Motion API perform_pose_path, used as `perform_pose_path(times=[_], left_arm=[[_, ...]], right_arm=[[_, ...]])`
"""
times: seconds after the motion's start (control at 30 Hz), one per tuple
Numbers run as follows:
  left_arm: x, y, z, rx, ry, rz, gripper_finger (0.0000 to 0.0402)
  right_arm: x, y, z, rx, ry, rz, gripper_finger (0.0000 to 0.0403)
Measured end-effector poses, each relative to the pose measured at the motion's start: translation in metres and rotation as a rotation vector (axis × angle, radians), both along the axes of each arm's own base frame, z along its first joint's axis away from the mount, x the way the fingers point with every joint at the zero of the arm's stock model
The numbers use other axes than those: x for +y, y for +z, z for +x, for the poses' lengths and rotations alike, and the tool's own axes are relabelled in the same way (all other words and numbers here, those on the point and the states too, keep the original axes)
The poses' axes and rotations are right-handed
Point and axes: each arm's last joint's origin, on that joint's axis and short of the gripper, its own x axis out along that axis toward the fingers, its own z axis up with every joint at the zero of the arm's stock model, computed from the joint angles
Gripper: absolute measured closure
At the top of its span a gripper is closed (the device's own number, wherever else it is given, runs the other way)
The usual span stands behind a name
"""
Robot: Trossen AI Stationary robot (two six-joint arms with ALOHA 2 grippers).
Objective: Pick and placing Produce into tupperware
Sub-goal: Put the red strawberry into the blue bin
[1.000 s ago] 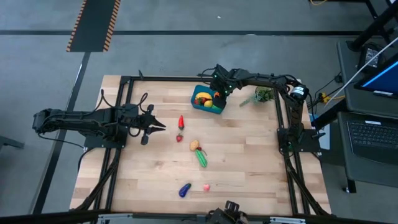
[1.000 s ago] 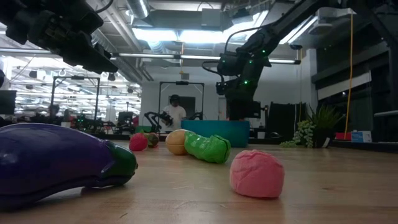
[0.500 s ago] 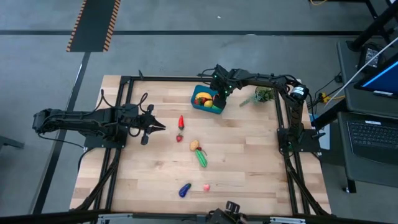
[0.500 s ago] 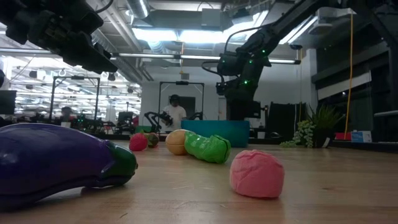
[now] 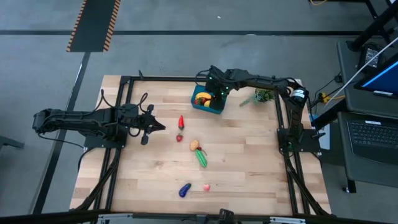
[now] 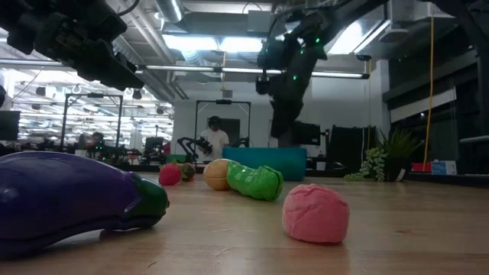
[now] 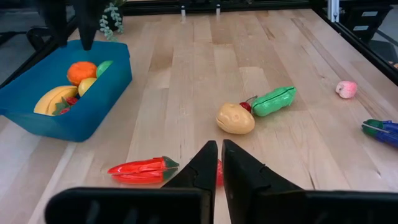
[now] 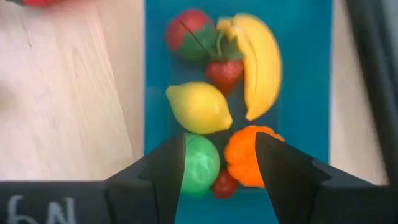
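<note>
Right pincer (image 8: 217, 163) | open, empty | directly above tupperware (image 8: 305, 93)

Dark jointed arms (image 5: 81, 120), seemingly black-cabled

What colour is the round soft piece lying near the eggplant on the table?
The round piece is pink; the low view shows it best, right of the purple eggplant.

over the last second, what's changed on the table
The right gripper has lifted up from the teal tub and shifted slightly toward the left arm's side; its jaws stand open and empty over the fruit in the tub. The left gripper holds its place near the red pepper, its jaws closing to shut on nothing. The loose produce on the table, the tub and the plant sprig have not moved.
</note>
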Motion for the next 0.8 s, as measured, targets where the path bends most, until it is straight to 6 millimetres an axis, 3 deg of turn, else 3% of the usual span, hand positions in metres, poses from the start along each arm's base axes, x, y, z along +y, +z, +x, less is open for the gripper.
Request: perform_pose_path(times=[0.17, 0.33, 0.6, 0.8], left_arm=[[0.000, 0.000, 0.000, 0.000, 0.000, 0.000, 0.0390], [0.000, 0.000, 0.000, 0.000, 0.002, -0.005, 0.0395], [0.000, 0.000, 0.000, -0.004, 0.012, -0.026, 0.0400], [0.000, 0.002, 0.001, -0.020, 0.012, -0.025, 0.0388]], right_arm=[[0.015, 0.025, -0.013, -0.063, -0.020, -0.061, 0.0207], [0.041, 0.047, -0.027, -0.231, -0.002, -0.116, 0.0207], [0.083, 0.059, -0.058, -0.414, 0.037, -0.205, 0.0207], [0.103, 0.052, -0.096, -0.510, -0.015, -0.203, 0.0207]])
